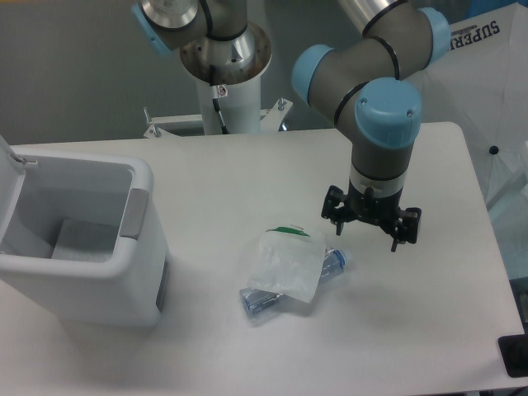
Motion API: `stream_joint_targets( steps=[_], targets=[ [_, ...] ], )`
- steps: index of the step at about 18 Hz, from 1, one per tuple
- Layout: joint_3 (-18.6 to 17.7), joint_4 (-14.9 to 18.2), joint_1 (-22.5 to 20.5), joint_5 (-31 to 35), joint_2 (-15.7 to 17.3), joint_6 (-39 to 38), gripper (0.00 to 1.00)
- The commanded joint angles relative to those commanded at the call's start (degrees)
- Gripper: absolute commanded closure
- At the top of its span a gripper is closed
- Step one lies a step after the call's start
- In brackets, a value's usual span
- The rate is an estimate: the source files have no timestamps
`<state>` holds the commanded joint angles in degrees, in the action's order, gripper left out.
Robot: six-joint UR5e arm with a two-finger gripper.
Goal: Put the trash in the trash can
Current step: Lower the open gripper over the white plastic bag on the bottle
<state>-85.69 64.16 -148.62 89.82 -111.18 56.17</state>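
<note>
White counter (247, 346) carries two pieces of trash at its middle: one translucent pouch (285, 262) lying over one clear bottle (330, 266), both not yet binned. One trash can (144, 272) stands well apart at the left, lid up to receive them. One end effector (371, 228) hovers just beside the bottle, fingers spread, holding nothing.

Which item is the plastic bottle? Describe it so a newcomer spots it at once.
Start at the big white-grey trash can on the table's left, then look right to the small heap near the table's middle, left of and below the tool. The bottle lies on its side under the translucent pouch; unlike the pouch with its green strip, it is clear, with bluish parts.
</note>
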Motion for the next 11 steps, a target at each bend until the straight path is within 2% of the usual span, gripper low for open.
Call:
stream_joint_targets(
  steps=[5, 8, 9, 11],
  targets=[
    [-0.1, -0.2, 0.2, 0.0, -0.1, -0.3, 0.0],
    [-2.6, -1.0, 0.7, -0.6, 0.1, -3.1, 0.0],
    [-4.0, -2.8, 0.8, -0.9, 0.2, -5.2, 0.0],
    [-7.6, -10.3, 1.2, -1.6, 0.0, -6.3, 0.0]
  ],
)
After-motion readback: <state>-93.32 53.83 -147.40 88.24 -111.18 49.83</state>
